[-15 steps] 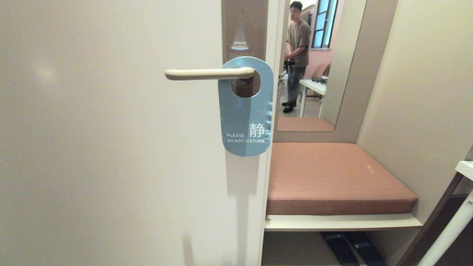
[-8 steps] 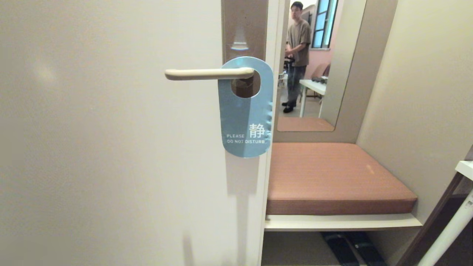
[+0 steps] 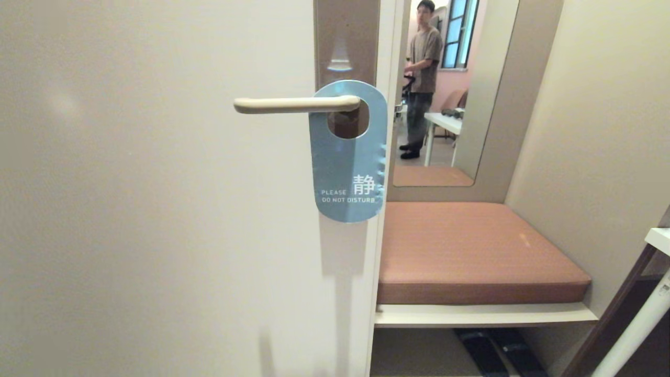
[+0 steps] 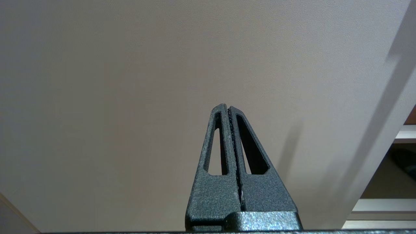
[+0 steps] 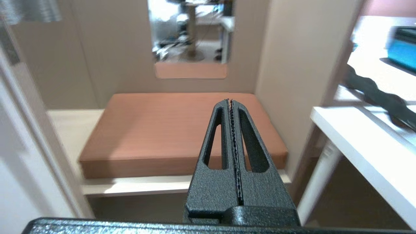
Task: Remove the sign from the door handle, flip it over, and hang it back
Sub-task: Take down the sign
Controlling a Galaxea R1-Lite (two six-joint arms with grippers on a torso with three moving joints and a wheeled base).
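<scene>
- On the door (image 3: 157, 209), head view: the sign (image 3: 348, 167) hangs from the door handle (image 3: 293, 104), blue face outward, its oval hole looped over the lever close to the pivot end.
- Writing on the sign, white on blue: "PLEASE DO NOT DISTURB" in two lines, with one large Chinese character beside it, low on the card.
- Handle is a cream lever, level, set on a tall brownish-grey backplate (image 3: 345, 42). A small pale mark sits on the plate above the sign; not legible.
- Door is plain matte off-white. Its edge stands just right of the sign.
- Room past the door edge: a terracotta cushion (image 3: 471, 251) on a pale bench ledge, in a beige-walled alcove. A tall mirror (image 3: 445, 89) above it shows a person standing near a white table and a window.
- A white leg (image 3: 638, 324) slants in at lower right. Neither arm shows in this view.
- Left wrist view: left gripper (image 4: 228, 109) has its jaws pressed together, gripping nothing, tips aimed at bare door surface. Door edge and a strip of the bench ledge at one side.
- Right wrist view: right gripper (image 5: 230, 101) likewise closed tight and empty, aimed toward the cushion (image 5: 182, 130) and mirror (image 5: 191, 32).
- A white tabletop (image 5: 373, 136) beside it carries a dark strap-like item and something blue, both blurred.
</scene>
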